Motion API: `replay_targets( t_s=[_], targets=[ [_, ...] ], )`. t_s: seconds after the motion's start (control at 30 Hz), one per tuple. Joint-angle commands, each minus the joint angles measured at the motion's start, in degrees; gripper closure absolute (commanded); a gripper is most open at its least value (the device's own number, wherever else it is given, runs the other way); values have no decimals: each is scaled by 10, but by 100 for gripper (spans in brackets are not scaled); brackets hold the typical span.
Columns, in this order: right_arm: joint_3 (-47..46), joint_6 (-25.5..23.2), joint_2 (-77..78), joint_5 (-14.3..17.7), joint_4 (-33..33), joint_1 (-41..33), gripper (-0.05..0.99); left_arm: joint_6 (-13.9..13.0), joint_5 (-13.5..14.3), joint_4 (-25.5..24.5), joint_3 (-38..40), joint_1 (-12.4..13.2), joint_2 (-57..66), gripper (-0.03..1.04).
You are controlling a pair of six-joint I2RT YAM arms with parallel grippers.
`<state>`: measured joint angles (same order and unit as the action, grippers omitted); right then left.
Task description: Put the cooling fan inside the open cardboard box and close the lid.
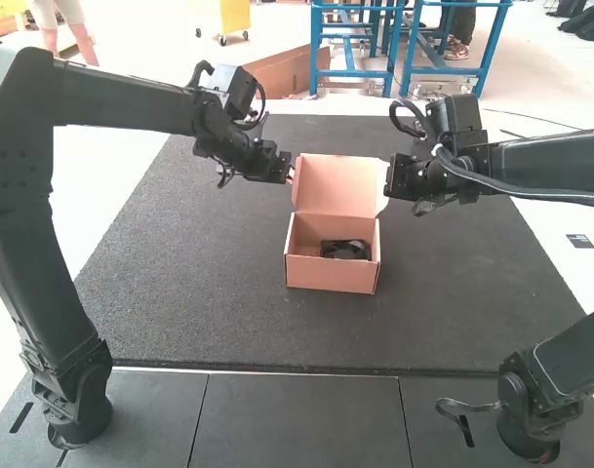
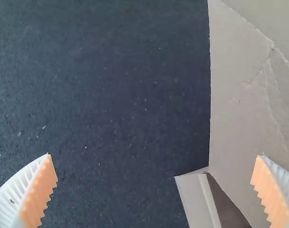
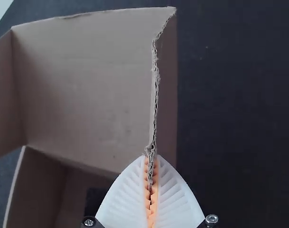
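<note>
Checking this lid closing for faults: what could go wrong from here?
The right gripper is shut on the ragged edge of the brown cardboard lid's side flap; pulling could tear it. The open left gripper sits beside the lid without gripping, so one-sided folding might skew or drag the open cardboard box.

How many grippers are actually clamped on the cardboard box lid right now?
1. The right gripper, jaws shut on a side flap of the upright lid of the brown cardboard box. The left gripper sits open beside the lid's opposite edge, not clamping it.
</note>
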<state>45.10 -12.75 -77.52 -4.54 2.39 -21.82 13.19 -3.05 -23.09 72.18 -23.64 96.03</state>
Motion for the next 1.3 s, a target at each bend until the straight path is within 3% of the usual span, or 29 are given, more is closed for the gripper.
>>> replay_targets(
  t_s=[0.0,0.27,0.7,1.27],
  targets=[
    [-3,-3,37,16,29,-9,95,3,-6,4,-6,-4,-34,4],
    [-27,-3,69,15,40,-10,95,3,-7,10,-11,-4,-34,4],
    [-128,4,84,11,157,-17,95,3,-19,12,-24,-4,-35,4],
    [-180,41,82,-11,200,-42,95,3,-36,42,-53,-4,-37,4]
  ],
)
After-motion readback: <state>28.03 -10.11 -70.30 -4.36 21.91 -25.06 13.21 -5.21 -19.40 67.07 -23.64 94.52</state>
